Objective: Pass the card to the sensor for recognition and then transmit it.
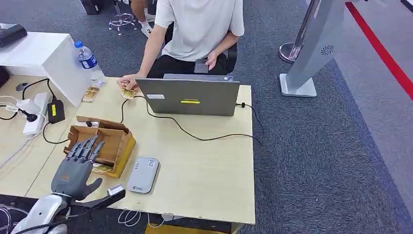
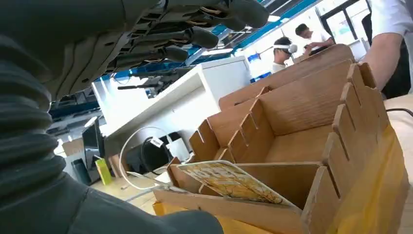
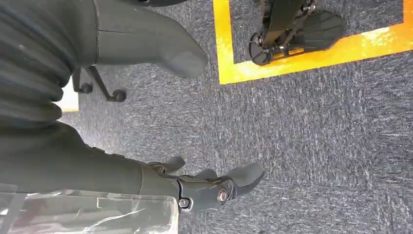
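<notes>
Hovering at lower left of the head view, the left hand had its fingers spread, holding nothing, above the slotted box. One card leaned in the box's nearest slot; fingers could snag a divider or tip it flat. One sensor lay just right. The right hand hung over carpet, fingers loosely apart, empty.

Grey carpet floor fills right half of head view, red stripe running diagonally at upper right. Light wooden table at centre-left. White cabinet at upper left. Grey metal stand at upper right. Yellow floor tape on carpet, right wrist view top.
</notes>
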`<state>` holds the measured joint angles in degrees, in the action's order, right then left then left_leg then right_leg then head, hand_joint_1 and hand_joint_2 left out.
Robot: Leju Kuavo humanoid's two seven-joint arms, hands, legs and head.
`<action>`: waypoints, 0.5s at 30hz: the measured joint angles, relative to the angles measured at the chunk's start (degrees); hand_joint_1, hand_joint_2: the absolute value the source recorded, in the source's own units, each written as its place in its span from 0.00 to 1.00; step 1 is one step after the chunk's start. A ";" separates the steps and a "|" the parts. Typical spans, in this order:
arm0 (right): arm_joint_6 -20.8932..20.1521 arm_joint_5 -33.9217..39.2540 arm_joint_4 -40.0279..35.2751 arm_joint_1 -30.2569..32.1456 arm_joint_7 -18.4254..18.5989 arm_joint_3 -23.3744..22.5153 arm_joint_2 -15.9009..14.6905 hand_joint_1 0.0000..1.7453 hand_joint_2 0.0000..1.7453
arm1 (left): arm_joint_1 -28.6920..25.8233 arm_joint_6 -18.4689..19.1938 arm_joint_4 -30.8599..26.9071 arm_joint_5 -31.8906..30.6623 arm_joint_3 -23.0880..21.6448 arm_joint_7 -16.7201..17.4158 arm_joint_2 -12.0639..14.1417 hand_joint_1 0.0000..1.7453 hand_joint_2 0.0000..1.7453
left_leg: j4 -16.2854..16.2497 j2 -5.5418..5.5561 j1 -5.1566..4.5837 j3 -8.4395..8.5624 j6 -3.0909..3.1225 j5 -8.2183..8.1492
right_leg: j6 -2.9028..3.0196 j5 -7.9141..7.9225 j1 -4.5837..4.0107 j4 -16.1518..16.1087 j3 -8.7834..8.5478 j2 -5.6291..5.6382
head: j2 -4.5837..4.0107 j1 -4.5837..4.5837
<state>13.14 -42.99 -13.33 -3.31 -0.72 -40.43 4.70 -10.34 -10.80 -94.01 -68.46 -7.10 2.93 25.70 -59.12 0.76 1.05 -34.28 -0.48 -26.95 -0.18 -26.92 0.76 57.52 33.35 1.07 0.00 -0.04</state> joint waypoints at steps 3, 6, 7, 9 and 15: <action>0.00 -0.07 0.00 0.00 -0.07 -0.13 0.00 0.00 1.00 | 0.00 0.00 0.09 0.02 0.02 0.18 0.00 0.00 1.00 | 0.00 0.00 0.00 0.00 0.00 0.00 | 0.00 0.00 0.00 0.00 0.00 0.00 | 0.00 0.00; 0.00 -0.13 0.00 0.01 -0.07 -0.55 0.00 0.00 1.00 | 0.00 0.00 0.09 0.04 0.02 0.50 0.00 0.00 1.00 | 0.00 0.00 0.00 0.00 0.00 0.00 | 0.00 0.00 0.00 0.00 0.00 0.00 | 0.00 0.02; 0.00 -0.17 0.00 0.00 -0.07 -0.63 0.00 0.00 1.00 | 0.00 0.02 0.09 0.04 0.02 0.50 0.00 0.00 1.00 | 0.00 0.00 0.00 0.00 0.00 0.00 | 0.00 0.00 0.00 0.00 0.00 0.00 | 0.00 0.00; -0.02 -0.35 0.00 0.00 -0.07 -0.81 0.00 0.00 1.00 | 0.03 0.20 0.11 0.00 0.02 0.50 -0.13 0.01 1.00 | 0.00 0.00 0.00 0.00 0.00 0.00 | 0.00 0.00 0.00 0.00 0.00 0.00 | 0.00 0.00; -0.04 -0.83 0.00 -0.02 -0.07 -0.96 0.00 0.00 1.00 | 0.19 2.56 0.78 0.92 0.02 0.50 -0.42 1.00 1.00 | 0.00 0.00 0.00 0.00 0.00 0.00 | 0.00 0.00 0.00 0.00 0.00 0.00 | 0.00 0.00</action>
<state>13.09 -43.82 -13.33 -3.32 -0.79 -41.40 4.70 -10.15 -8.24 -93.22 -67.54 -7.08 3.43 25.29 -59.12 0.76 1.05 -34.28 -0.48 -26.95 -0.18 -26.92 0.76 57.52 33.35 1.08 0.00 -0.04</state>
